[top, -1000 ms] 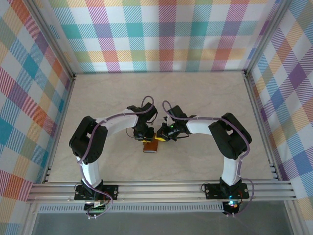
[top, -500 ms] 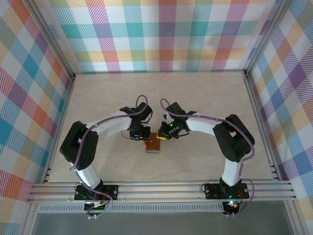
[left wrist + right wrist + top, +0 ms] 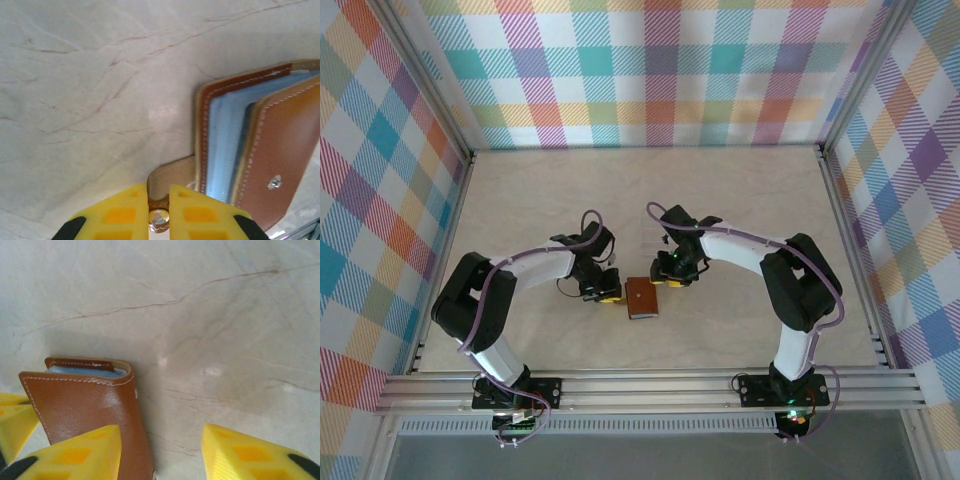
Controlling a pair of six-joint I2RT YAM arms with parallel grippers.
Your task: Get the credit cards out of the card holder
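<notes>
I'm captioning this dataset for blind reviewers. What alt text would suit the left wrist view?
Yellow fingers of the left end effector pinch the snap strap tab of a brown leather card holder lying on a pale marbled table. The holder gapes slightly, showing bluish clear-plastic pockets between its stitched covers.

The reddish-brown leather bifold card holder (image 3: 641,298) is lying on the pale marbled table (image 3: 740,200) between the left gripper (image 3: 609,297), at its strap tab (image 3: 170,177), and the right gripper (image 3: 672,279), just behind-right.
</notes>
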